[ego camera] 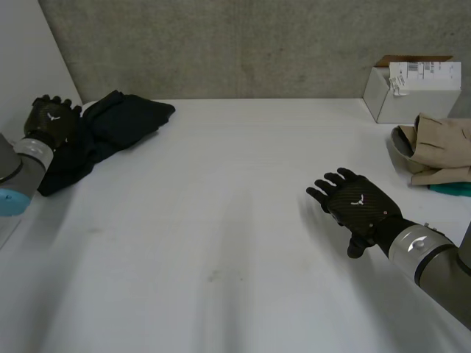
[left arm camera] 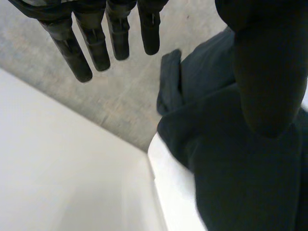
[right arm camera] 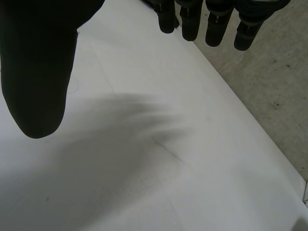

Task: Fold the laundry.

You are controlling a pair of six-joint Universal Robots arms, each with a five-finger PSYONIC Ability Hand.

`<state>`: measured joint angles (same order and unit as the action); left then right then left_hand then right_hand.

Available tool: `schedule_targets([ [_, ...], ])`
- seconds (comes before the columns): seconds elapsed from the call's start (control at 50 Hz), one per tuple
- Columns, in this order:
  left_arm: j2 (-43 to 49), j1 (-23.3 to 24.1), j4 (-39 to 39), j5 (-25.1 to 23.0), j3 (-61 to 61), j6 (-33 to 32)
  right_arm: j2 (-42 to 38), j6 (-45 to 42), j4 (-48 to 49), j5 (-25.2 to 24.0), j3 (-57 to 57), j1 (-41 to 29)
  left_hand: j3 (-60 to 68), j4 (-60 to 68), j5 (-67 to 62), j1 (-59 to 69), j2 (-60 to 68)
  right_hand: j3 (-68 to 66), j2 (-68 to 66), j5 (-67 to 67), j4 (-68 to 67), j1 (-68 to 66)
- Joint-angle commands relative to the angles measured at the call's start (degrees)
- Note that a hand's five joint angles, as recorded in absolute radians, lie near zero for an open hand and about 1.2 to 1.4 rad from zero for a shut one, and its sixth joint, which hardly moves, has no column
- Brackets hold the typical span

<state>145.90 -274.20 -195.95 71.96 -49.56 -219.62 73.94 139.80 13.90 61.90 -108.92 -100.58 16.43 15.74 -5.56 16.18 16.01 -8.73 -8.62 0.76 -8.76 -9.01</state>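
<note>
- Spanning the head view, a white desk (ego camera: pixel 235 220) carries everything.
- Dark cloth (ego camera: pixel 121 121) lies bunched at the desk's far left corner.
- Beige clothes (ego camera: pixel 441 147) sit piled at the right edge, near a white box (ego camera: pixel 412 92).
- Right hand (ego camera: pixel 357 202) is over bare desk, fingers straight and spread, holding nothing.
- Left hand (ego camera: pixel 51 121) is at the dark cloth's left end, fingers straight, gripping nothing.

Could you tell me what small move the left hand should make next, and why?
Probably close the left hand on the dark garment and draw it toward the middle of the table. That hand is open, fingers straight, at the bunched garment's edge in the far left corner, while the right hand is open over bare table.
</note>
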Motion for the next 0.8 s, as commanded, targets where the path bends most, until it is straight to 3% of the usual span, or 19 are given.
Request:
schedule_targets([
  [0.02,0.2,0.2,3.5,-6.4,1.0,0.1,0.1,0.2,0.6,0.0,0.1,-0.1,-0.8,-0.1,0.0,-0.6,-0.4,-1.3,-1.4,-0.8,-1.2,-1.0],
  [0.18,6.0,-0.2,10.1,-6.8,8.7,0.1,0.4,0.8,1.3,-0.1,0.0,-0.1,5.0,5.7,-5.9,5.3,5.5,-1.3,-1.4,-0.8,-1.2,-1.0],
  [0.8,17.5,-0.5,10.1,-7.3,23.2,0.1,0.2,0.7,1.5,-0.1,0.5,-0.1,32.3,33.0,-33.2,32.5,32.7,-1.3,-1.4,-0.8,-1.2,-1.0],
])
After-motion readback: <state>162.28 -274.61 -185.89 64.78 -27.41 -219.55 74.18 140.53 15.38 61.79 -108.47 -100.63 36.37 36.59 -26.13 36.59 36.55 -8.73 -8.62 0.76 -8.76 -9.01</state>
